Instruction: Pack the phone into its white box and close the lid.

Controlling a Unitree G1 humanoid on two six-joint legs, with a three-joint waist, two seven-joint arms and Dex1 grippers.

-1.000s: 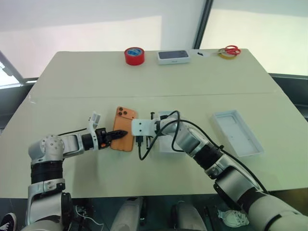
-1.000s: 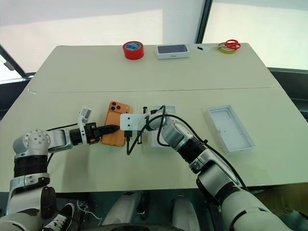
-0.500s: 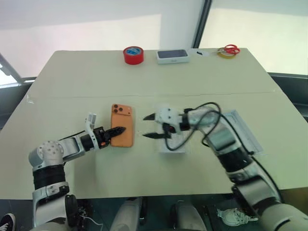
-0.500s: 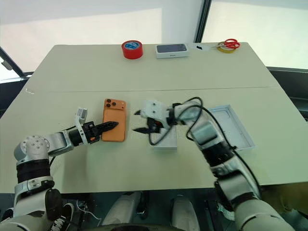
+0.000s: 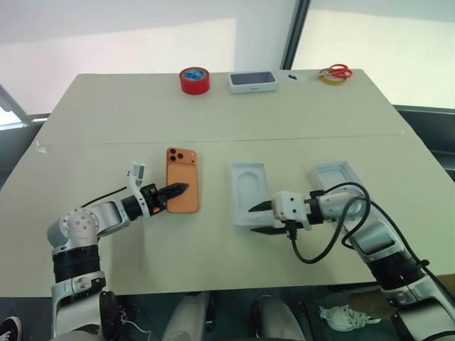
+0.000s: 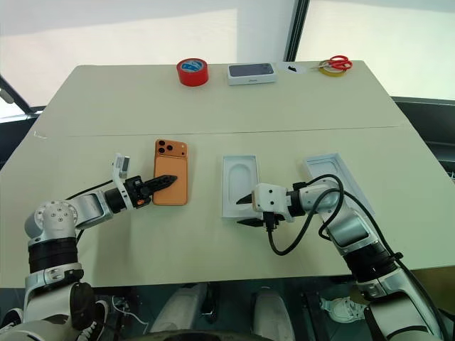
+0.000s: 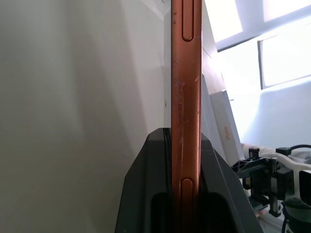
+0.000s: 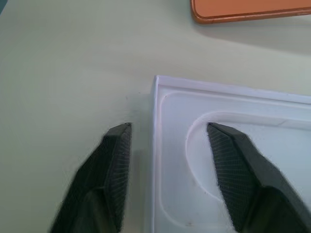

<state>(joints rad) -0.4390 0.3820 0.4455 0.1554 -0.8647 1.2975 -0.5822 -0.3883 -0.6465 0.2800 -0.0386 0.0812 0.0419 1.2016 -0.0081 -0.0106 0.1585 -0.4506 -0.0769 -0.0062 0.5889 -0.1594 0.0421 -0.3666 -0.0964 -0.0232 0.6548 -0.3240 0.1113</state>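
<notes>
A: Left gripper (image 5: 183,188)?
B: Pinching the phone (image 5: 182,190) from one side, just off the table (image 5: 213,121).
A: Right gripper (image 5: 260,219)?
B: Fingers apart, holding nothing, at the corner of the white box tray.

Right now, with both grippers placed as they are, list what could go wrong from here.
1. The left gripper pinches the phone from one side; lifted higher this way, it may pivot or slip.
2. The right gripper is open astride a corner wall of the white moulded box tray; closing would likely grab that wall.
3. The other white tray lies partly under the right arm, whose cable could drag it.
</notes>
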